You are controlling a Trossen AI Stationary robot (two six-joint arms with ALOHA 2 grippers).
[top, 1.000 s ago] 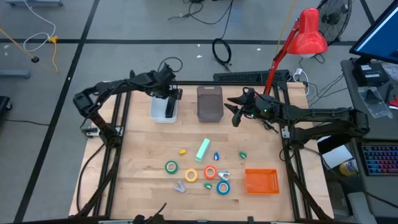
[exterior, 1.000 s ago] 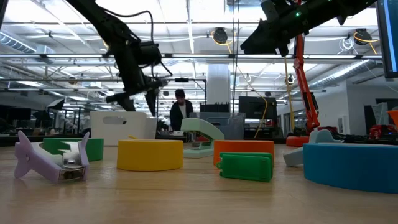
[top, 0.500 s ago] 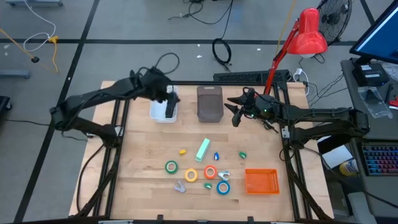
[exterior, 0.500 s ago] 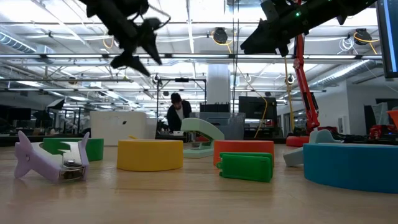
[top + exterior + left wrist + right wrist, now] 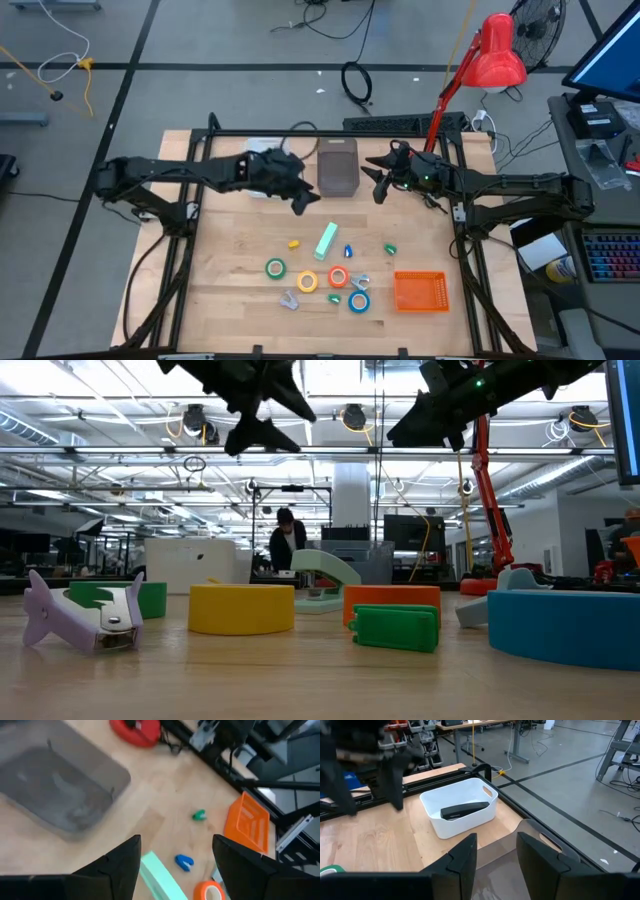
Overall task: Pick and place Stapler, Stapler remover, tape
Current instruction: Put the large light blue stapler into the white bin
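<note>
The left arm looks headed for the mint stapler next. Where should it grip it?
Likely from above, across the narrow width at mid-length: the stapler lies as a long slim bar, slightly slanted, with clear table on both long sides. Left gripper is open, still high up and short of it.

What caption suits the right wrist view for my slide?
Right gripper open beside the grey bin; a black stapler lies in the white bin.

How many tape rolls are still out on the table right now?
4, in a cluster at the table's front: green tape roll farthest left, yellow tape roll next, orange-red tape roll beside it, blue tape roll nearest the orange basket. None looks hidden.
</note>
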